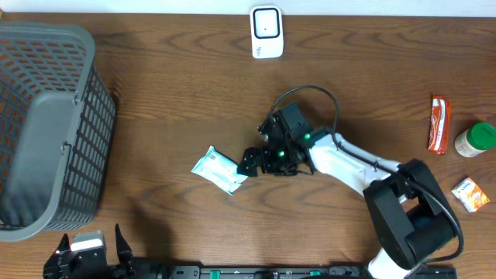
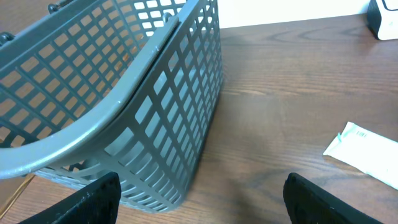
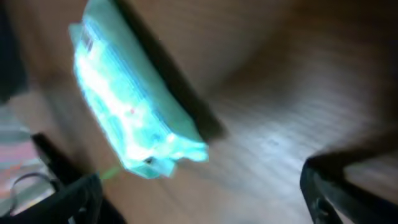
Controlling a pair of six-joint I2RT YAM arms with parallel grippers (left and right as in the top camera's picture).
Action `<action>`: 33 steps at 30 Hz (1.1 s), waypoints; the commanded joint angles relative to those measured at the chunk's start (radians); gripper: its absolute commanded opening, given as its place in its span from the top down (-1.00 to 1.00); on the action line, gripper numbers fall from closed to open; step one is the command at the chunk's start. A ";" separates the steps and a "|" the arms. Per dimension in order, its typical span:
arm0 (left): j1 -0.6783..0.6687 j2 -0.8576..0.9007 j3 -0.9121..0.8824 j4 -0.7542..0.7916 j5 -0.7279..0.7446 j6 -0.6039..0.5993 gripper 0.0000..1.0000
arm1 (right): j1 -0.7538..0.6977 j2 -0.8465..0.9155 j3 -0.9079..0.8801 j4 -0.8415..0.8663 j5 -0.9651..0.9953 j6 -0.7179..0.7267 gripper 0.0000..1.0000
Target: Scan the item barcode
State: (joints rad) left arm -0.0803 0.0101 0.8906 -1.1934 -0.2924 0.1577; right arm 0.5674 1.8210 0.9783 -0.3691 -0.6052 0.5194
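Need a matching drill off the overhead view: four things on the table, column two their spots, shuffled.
Things:
1. grey basket
2. white scanner
3. pale green packet
4. green-lidded jar

Places:
A. far right edge of the table
B. top centre, at the back edge
C. left side of the table
D. middle of the table, lying flat

Pairs: 1-C, 2-B, 3-D, 4-A

Right hand (image 3: 205, 193) wide-jawed (left hand (image 2: 199, 198) too)
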 commanded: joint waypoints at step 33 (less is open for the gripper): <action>0.003 -0.007 0.002 0.000 0.022 0.002 -0.68 | 0.187 0.202 -0.285 0.593 0.289 0.808 -0.86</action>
State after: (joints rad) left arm -0.0803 0.0101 0.8906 -1.1934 -0.2852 0.1577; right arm 0.7444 1.8462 0.7773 0.2649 -0.4992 1.2243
